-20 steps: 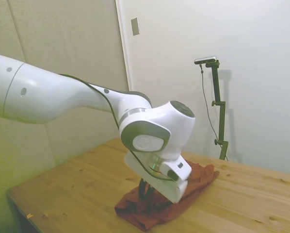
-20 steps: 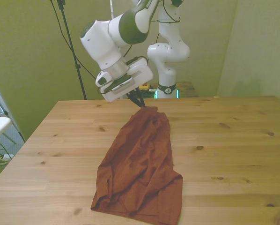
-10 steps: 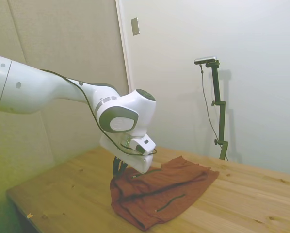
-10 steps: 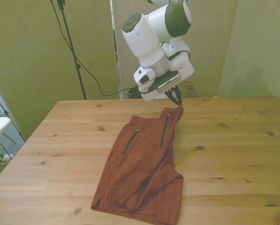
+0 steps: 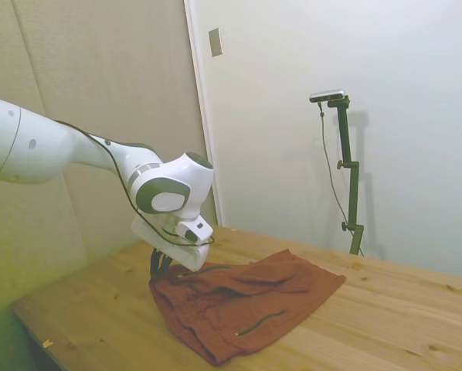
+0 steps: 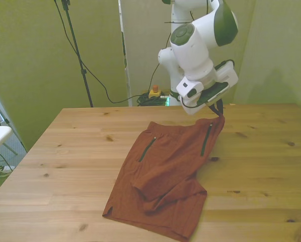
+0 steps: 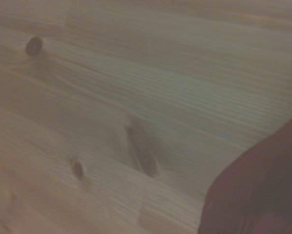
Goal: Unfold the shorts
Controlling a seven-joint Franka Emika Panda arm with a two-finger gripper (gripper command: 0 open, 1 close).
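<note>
Wooden desk (image 6: 80, 146), green walls. My pincer (image 6: 220, 114) is clenched on the shorts (image 6: 165, 171) waistband corner; the rest trails below it, half folded. I'd pull level, taut, low.

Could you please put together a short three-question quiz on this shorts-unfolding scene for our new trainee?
1. True or false: the white arm's gripper is pinching a corner of the rust-red cloth shorts.
2. In the front view, how many dark pocket slits show on the shorts? A) none B) two C) four
3. Fill in: the end of the shorts nearest the camera in the front view is not flat; one part lies ______ over another.

Key
1. True: that corner is lifted off the wooden table at the front view's right.
2. B: one pocket slit towards the front view's left, another just below the gripper.
3. Folded.
</note>
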